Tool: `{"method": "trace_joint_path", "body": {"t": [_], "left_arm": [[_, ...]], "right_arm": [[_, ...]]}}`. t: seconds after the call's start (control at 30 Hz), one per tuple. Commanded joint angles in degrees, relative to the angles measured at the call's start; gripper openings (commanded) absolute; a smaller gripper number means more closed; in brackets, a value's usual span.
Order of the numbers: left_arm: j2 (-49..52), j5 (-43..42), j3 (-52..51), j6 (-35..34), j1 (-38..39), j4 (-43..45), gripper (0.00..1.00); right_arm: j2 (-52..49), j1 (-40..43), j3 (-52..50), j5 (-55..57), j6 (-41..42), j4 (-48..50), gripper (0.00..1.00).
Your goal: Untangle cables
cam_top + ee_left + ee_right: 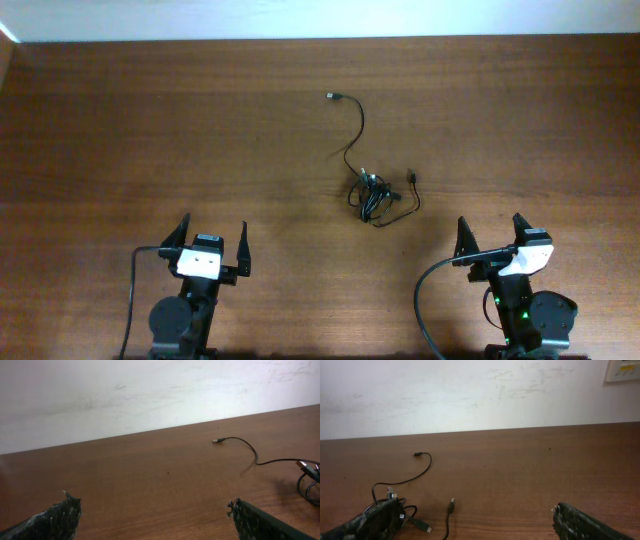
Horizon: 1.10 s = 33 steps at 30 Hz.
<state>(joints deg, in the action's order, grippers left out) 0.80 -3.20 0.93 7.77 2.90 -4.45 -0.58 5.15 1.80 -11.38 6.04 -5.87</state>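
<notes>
The cables (373,195) lie as a small black knot in the middle of the wooden table, with one strand curving up to a plug (331,96) and a short strand ending at a plug (412,177) on the right. My left gripper (212,240) is open and empty, below and left of the knot. My right gripper (490,236) is open and empty, below and right of it. In the right wrist view the knot (395,505) sits by the left finger, partly hidden. In the left wrist view the cables (307,472) show at the right edge, one strand reaching a plug (217,440).
The brown wooden table (150,130) ends at a white wall (320,18) at the back. A white wall fitting (622,370) shows at the top right of the right wrist view. Thick black arm cables (430,290) run beside both arm bases.
</notes>
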Motion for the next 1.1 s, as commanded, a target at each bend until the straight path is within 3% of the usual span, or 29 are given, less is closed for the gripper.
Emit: {"method": "trace_joint_path", "body": {"t": [0.0, 0.5, 0.57, 0.63, 0.7, 0.9, 1.0, 1.07], "left_arm": [[-0.39, -0.04, -0.39, 0.94, 0.33, 0.07, 0.99], [-0.39, 1.01, -0.39, 0.92, 0.33, -0.13, 0.99], [-0.33, -0.7, -0.39, 0.83, 0.33, 2.86, 0.99], [-0.13, -0.7, 1.38, -3.21, 0.33, 7.26, 0.99], [1.84, -3.28, 6.58, -3.85, 0.33, 5.97, 0.99], [25.2, -4.98, 29.86, -2.05, 0.33, 0.5, 0.99], [44.09, -5.44, 44.65, -2.05, 0.33, -2.32, 0.99], [54.69, -10.08, 54.47, -1.64, 0.33, -7.34, 0.99]], "right_arm": [[0.37, -0.37, -0.31, 0.52, 0.15, -0.15, 0.99], [0.33, -0.37, -0.31, 0.52, 0.15, -0.15, 0.99], [0.33, -0.37, -0.31, 0.52, 0.15, -0.15, 0.99], [0.33, -0.37, -0.31, 0.52, 0.15, -0.15, 0.99], [0.33, -0.37, -0.31, 0.52, 0.15, -0.15, 0.99], [0.33, -0.37, -0.31, 0.52, 0.15, -0.15, 0.99], [0.33, -0.37, -0.31, 0.52, 0.15, -0.15, 0.99], [0.33, -0.37, -0.31, 0.5, 0.15, -0.11, 0.99]]}}
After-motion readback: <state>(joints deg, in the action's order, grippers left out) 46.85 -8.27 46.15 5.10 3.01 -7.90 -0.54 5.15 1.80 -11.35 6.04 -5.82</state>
